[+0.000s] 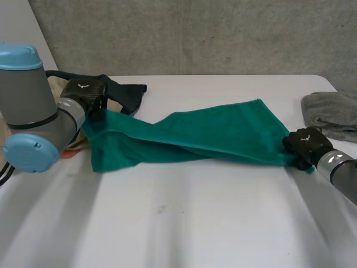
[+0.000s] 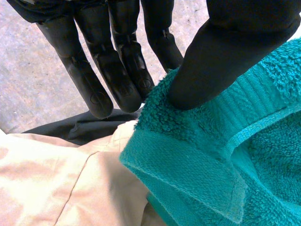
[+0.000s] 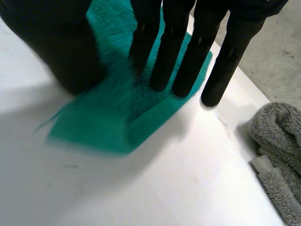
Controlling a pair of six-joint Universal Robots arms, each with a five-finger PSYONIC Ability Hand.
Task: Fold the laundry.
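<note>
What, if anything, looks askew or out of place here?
The green towel is twisted and bunched, not flat, stretched between the left hand and right hand. Its end at the left hand overlaps a beige garment.

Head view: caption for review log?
A teal towel stretched between the left robot hand and right robot hand, each holding an end.

Grey towel (image 1: pixel 333 114): cut by the head view's edge.
Beige garment (image 1: pixel 54 86): mostly hidden behind the left arm.
Green towel (image 3: pixel 94 127): corner edge blurred in the right wrist view.
</note>
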